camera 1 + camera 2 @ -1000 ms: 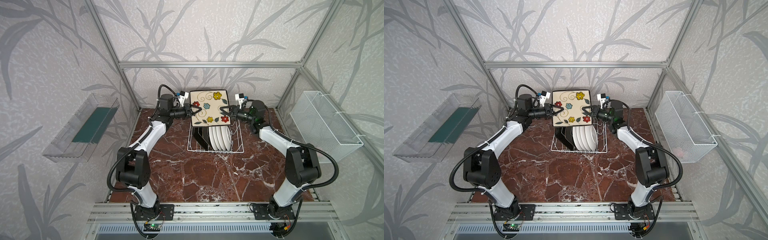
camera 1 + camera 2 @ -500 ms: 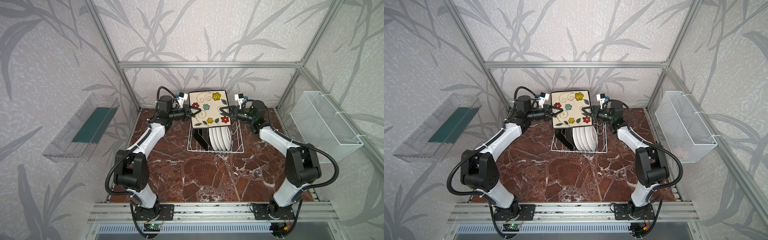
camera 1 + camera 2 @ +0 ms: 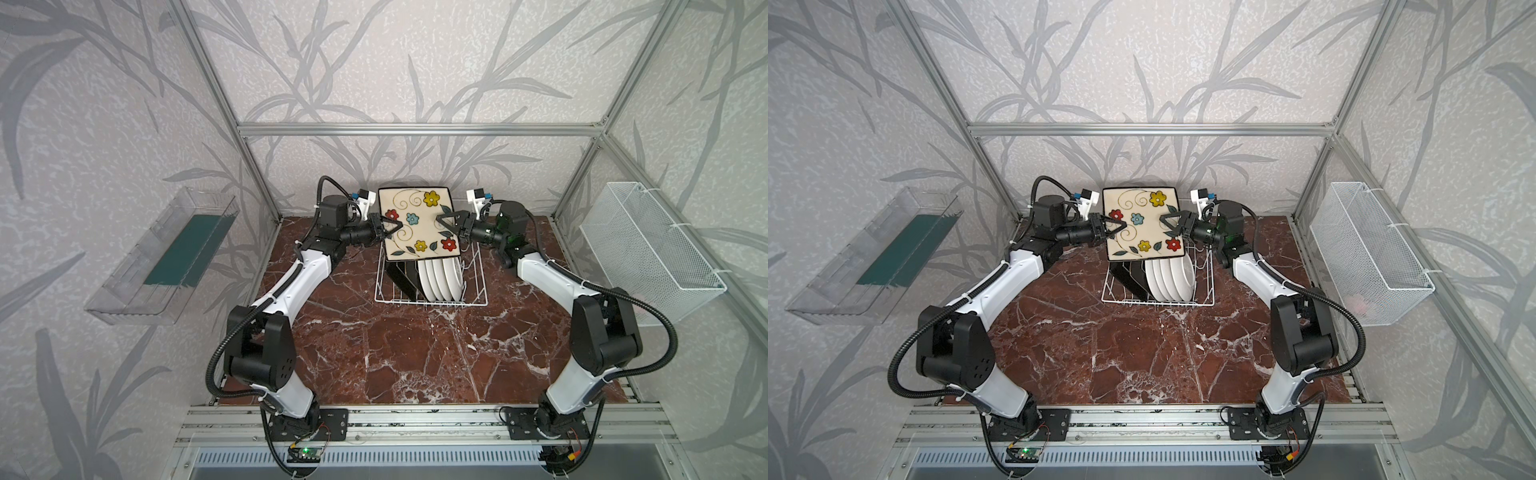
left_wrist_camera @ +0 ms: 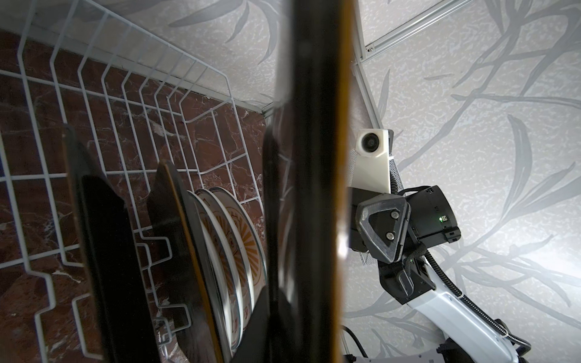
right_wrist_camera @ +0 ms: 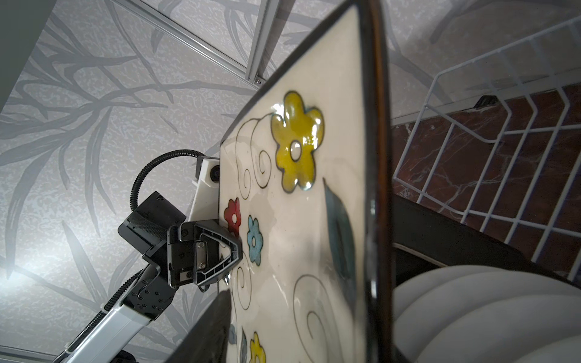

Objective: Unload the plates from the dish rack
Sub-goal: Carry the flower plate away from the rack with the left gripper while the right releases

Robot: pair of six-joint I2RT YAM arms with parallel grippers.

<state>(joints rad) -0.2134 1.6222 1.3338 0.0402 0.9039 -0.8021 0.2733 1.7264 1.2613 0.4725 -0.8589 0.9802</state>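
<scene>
A square plate (image 3: 415, 224) with a cream flower-painted face hangs upright above the dish rack (image 3: 473, 291) in both top views. My left gripper (image 3: 390, 228) is shut on its left edge. At the right edge is my right gripper (image 3: 444, 224), jaws spread either side of the rim. In the right wrist view a gap shows between my finger (image 5: 213, 330) and the plate's face (image 5: 298, 220). In the rack stand several round white plates (image 3: 442, 274) and two black-backed square plates (image 3: 401, 274). The left wrist view shows the held plate (image 4: 314, 157) edge-on.
A clear plastic tray (image 3: 166, 257) hangs on the left wall and a white mesh basket (image 3: 648, 249) on the right wall. The rack sits at the back of the red marble table (image 3: 415, 353), close to the rear wall.
My right gripper's jaws have opened off the plate's right edge. The plate stays in the left gripper and has hardly moved.
</scene>
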